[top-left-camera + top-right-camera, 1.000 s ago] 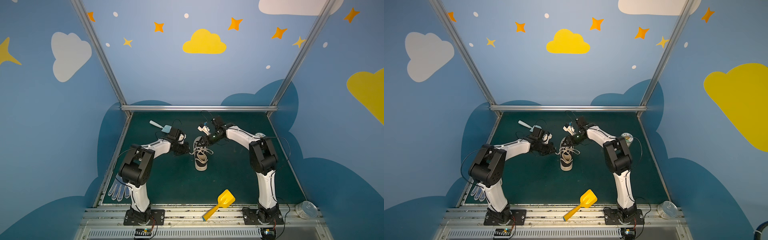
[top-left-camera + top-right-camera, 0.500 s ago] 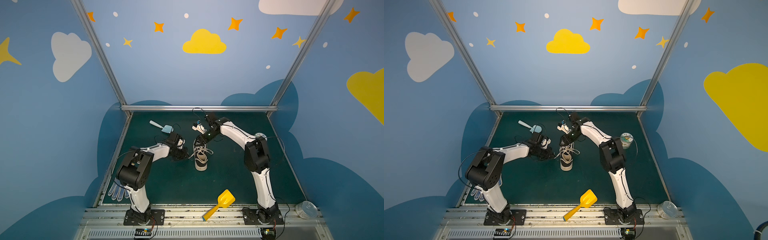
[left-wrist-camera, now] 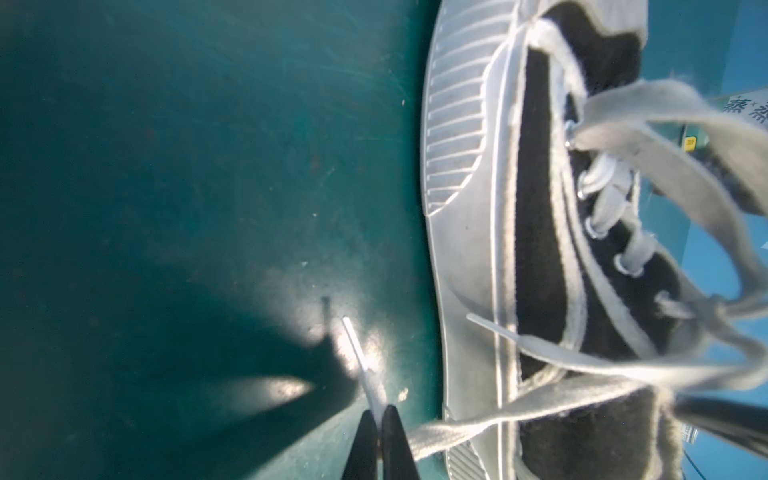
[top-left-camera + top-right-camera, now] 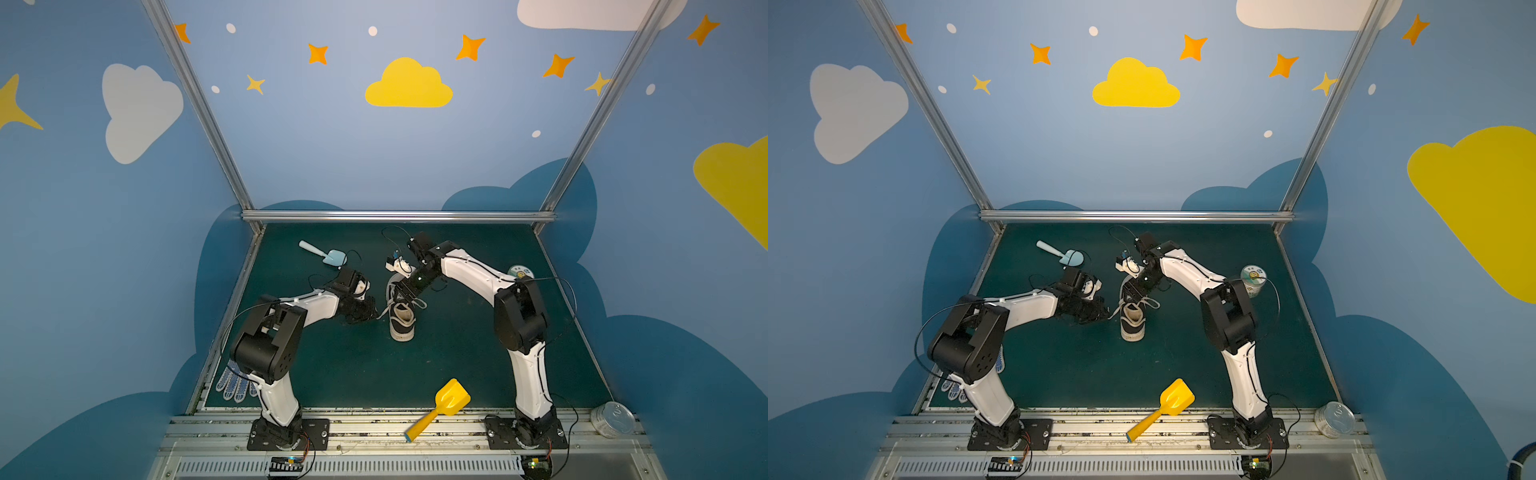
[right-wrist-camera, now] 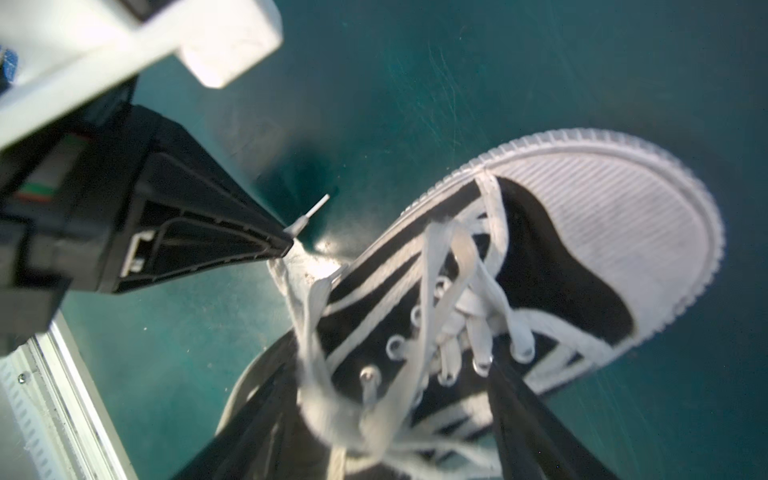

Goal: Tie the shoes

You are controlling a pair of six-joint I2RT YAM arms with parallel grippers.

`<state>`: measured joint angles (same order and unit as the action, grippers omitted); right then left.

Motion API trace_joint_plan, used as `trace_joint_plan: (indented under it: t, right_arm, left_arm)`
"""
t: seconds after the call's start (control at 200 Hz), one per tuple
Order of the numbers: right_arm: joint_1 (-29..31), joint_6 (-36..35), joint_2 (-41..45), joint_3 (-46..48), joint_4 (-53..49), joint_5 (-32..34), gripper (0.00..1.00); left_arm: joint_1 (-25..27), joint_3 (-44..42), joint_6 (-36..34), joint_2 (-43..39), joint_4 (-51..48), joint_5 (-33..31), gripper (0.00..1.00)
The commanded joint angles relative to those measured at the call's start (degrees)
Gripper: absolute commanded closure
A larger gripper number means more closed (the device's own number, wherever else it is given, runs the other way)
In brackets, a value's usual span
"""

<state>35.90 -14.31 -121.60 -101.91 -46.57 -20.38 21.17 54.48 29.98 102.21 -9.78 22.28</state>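
Note:
The shoe (image 4: 402, 322) (image 4: 1133, 323) is a black canvas sneaker with a white sole, standing mid-mat with its toe toward the back. Cream laces (image 5: 440, 291) lie loose over the tongue. My left gripper (image 4: 372, 314) (image 4: 1104, 311) (image 3: 378, 417) sits low beside the shoe, shut on a lace end; the lace's plastic tip (image 3: 352, 338) sticks out past the fingertips. My right gripper (image 4: 404, 292) (image 4: 1133, 293) (image 5: 386, 419) hovers over the shoe's lacing, jaws wide apart, with a tangle of laces (image 5: 332, 399) between its fingers (image 5: 536, 415) and not pinched.
A pale blue scoop (image 4: 331, 257) lies at the back left and a yellow shovel (image 4: 446, 405) at the front edge. A dotted glove (image 4: 235, 384) sits by the left arm's base. A tape roll (image 4: 519, 272) and a tin (image 4: 613, 419) stand on the right.
My right gripper has opened wide and swung back, then down over the shoe's lacing. The left gripper has stayed shut on the lace end and shifted slightly toward the front.

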Motion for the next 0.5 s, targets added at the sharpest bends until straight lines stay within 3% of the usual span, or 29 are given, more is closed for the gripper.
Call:
trace_joint_plan:
  t: [0.0,0.11,0.496]
  right_arm:
    - [0.77,-0.82,3.20,0.53,1.21,2.74,0.27]
    - [1.62,-1.41,2.66,0.48,2.06,7.30,0.27]
    - [2.92,-2.82,-1.64,-4.42,-0.13,7.40,0.29]
  left_arm:
    - [0.16,-0.89,-0.01,-1.67,0.07,0.14,0.93]
    - [0.32,-1.47,0.17,-1.62,0.37,0.67,0.93]
    - [2.77,-3.31,2.04,-2.64,1.56,0.24,0.93]
